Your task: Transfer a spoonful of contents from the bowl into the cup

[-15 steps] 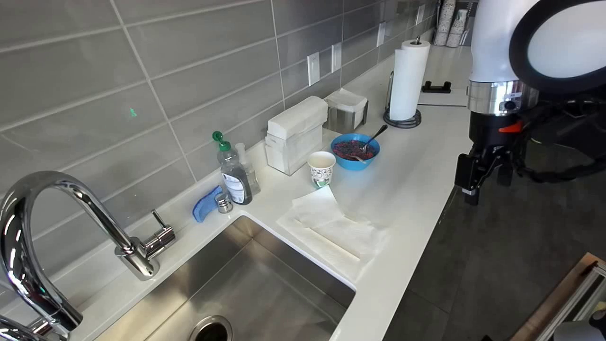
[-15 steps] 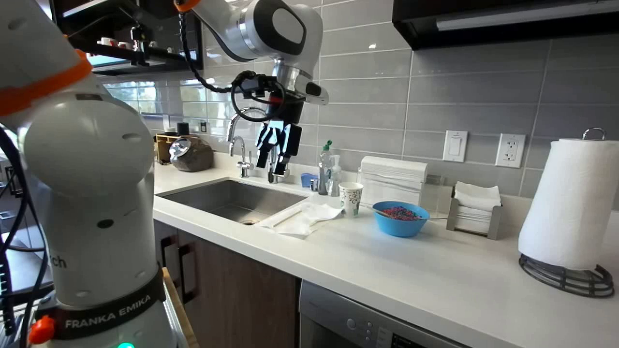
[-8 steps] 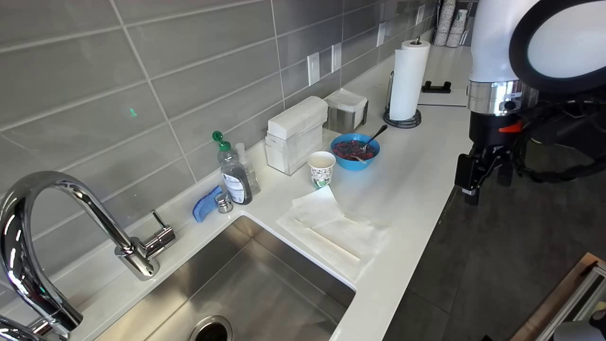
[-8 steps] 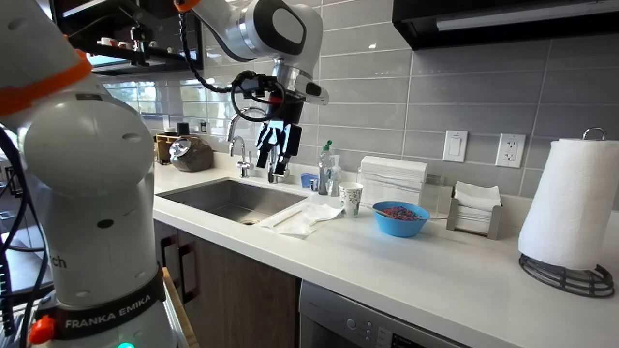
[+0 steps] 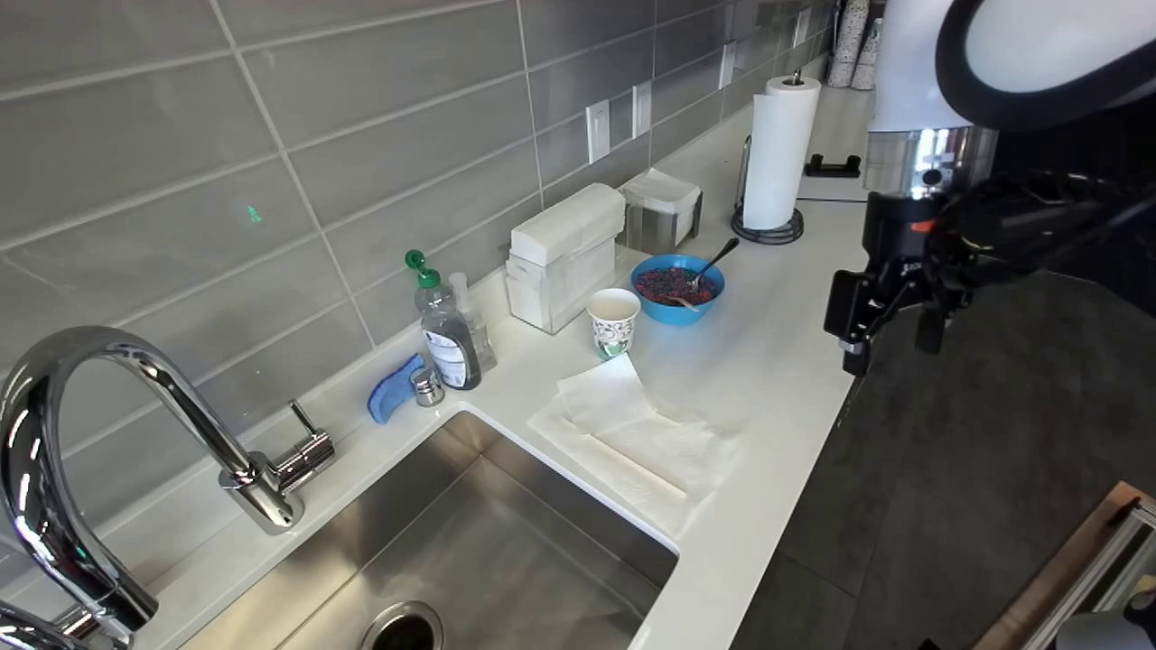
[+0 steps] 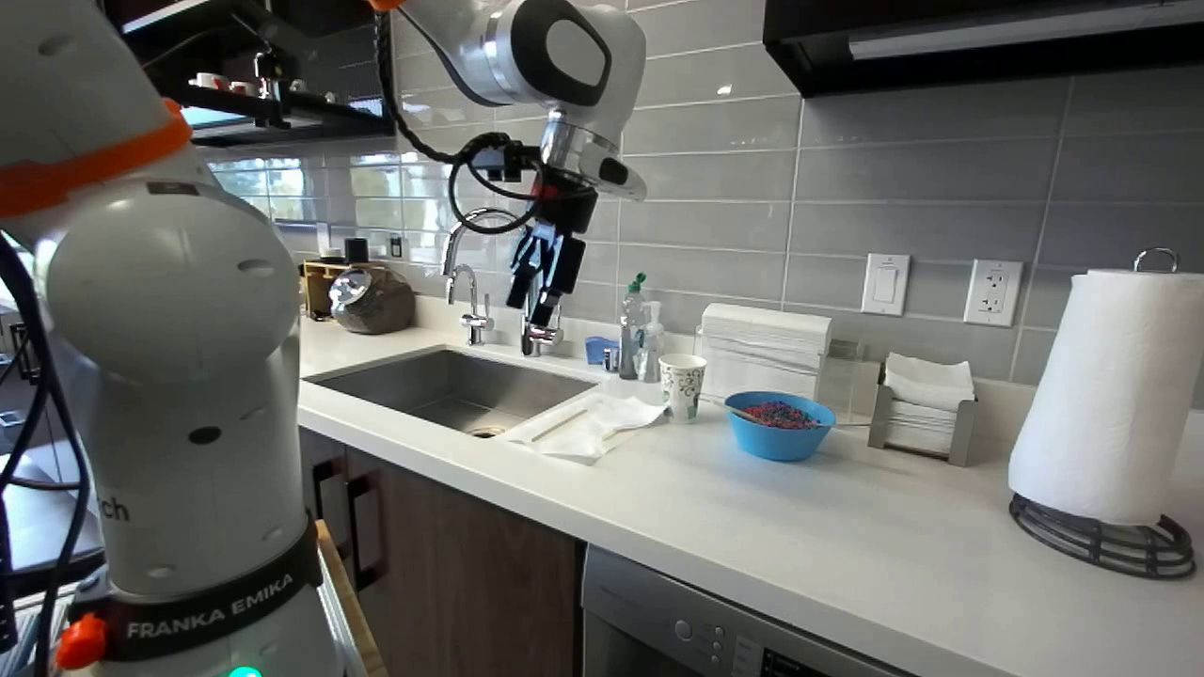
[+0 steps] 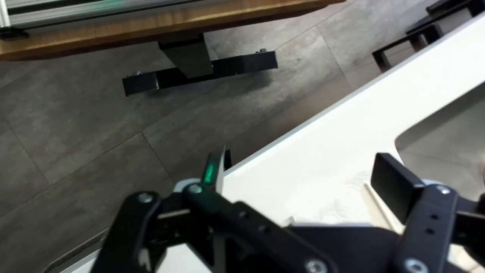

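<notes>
Holding nothing in wide-spread gripper (image 7: 305, 177), perhaps risking a tipped bowl (image 6: 776, 442) if pinching the dark handle (image 5: 722, 252) askew.

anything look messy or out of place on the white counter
The loose white paper towels look untidy: rumpled and askew beside the rectangular steel sink, unlike the neat folded white paper stack. The round bright-blue bowl and white leaf-printed paper cup stand upright, with no spill visible.
</notes>
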